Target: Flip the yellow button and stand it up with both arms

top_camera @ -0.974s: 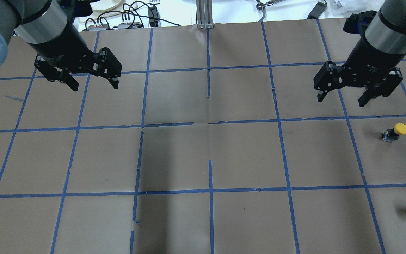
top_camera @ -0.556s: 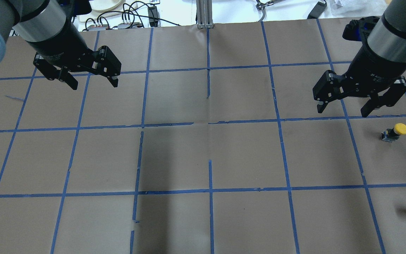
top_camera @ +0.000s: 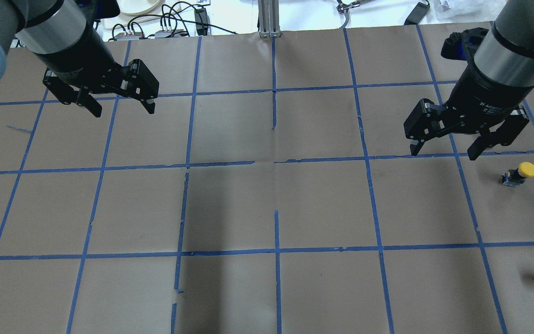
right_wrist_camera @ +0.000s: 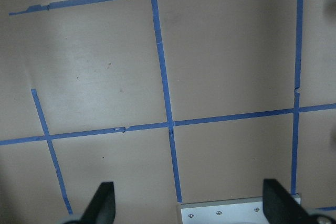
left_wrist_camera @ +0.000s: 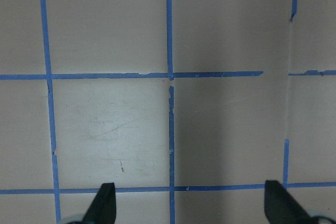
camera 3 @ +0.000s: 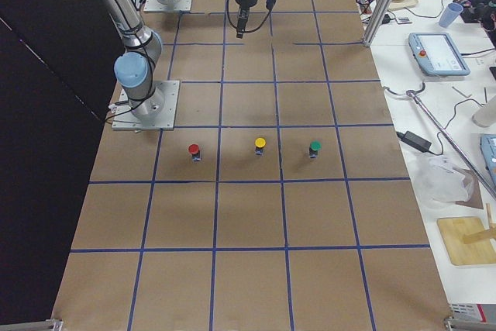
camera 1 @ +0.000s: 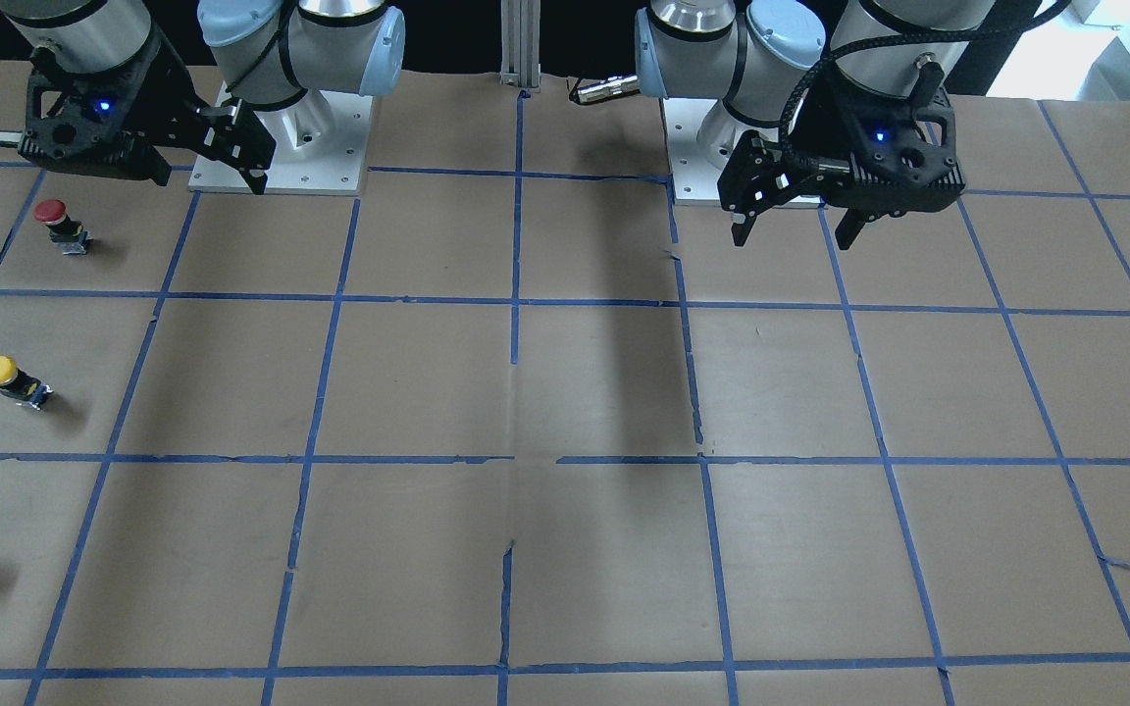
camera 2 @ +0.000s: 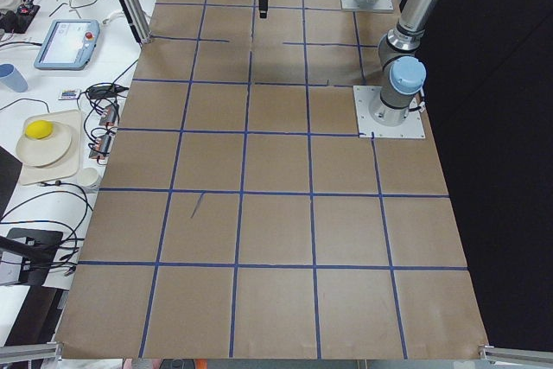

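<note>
We count two robot arms at one table [top_camera: 267, 208]: the left arm [top_camera: 54, 28] and the right arm [top_camera: 508, 51]. Grippers: two, the left gripper [top_camera: 123, 111] and the right gripper [top_camera: 443, 153], two fingers apiece. Mounting plates: two, the right arm's plate [camera 1: 330, 147] and the left arm's plate [camera 1: 693, 181]. Push buttons: three in the right-side view, one red button [camera 3: 194, 149], one yellow button [camera 3: 260, 145], one green button [camera 3: 315, 147].

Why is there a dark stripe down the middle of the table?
It's a shadow. Overhead view: a soft dark band on the table. Front-facing view: the same band, blurry-edged. Left wrist view: the lower right looks dimmer. What casts it isn't shown.
</note>
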Robot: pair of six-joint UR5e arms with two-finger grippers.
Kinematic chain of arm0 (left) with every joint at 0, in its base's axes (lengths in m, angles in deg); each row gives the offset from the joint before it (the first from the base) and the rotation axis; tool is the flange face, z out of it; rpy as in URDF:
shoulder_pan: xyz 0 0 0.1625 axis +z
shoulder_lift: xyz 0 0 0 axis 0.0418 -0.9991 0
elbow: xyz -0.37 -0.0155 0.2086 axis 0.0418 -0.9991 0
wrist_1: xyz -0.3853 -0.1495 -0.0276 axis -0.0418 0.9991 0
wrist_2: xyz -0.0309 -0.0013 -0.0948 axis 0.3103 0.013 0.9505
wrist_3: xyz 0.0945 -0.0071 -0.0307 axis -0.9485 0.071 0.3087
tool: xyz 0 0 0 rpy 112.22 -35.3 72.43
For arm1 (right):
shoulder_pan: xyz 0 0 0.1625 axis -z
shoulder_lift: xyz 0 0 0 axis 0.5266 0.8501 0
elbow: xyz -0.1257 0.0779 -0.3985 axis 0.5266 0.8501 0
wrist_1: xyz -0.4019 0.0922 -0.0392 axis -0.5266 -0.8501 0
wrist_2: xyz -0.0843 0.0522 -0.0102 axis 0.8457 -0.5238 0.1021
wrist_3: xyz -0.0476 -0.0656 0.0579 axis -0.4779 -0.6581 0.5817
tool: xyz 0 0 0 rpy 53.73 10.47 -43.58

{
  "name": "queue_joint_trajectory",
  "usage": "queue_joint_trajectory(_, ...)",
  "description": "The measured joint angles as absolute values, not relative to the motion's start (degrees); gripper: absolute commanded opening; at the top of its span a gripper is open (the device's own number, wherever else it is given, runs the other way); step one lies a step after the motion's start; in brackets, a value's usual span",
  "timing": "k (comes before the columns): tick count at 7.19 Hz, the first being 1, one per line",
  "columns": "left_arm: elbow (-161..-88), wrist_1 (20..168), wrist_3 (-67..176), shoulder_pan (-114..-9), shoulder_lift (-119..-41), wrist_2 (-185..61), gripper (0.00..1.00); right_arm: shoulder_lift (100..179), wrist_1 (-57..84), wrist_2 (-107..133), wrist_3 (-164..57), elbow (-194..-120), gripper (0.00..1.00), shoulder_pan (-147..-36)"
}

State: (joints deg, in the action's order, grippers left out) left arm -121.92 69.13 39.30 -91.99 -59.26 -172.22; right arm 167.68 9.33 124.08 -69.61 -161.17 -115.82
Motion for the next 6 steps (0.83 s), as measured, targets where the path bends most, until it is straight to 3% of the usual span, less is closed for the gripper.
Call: queue_joint_trajectory(6, -122.2, 69.2, 39.3, -91.9, -59.1, -172.2, 1.0, 166.8, 9.2, 124.7, -69.0, -158.0, 1.0, -120.1)
